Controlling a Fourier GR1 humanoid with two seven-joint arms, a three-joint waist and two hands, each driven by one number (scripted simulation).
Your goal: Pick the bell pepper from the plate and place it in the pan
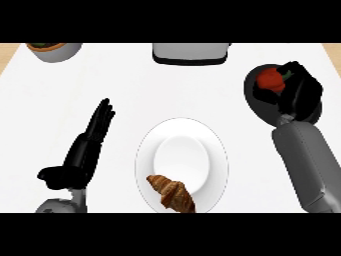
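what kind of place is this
Most likely a kitchen counter: a white plate with a croissant, a dark pan with a red bell pepper over it, and a pot at the back.

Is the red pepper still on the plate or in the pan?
Off the plate, which has only a croissant. The pepper is over the pan, by the right hand; whether released, cannot tell.

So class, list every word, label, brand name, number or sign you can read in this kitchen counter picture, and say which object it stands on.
None: no readable text shows in the head view.
Round white plate: plain, no print.
Brown croissant: none.
Red bell pepper over the dark round pan: none.
Grey boxy appliance and grey bowl at the far edge: no lettering visible.
Black left hand and black right hand: unmarked.
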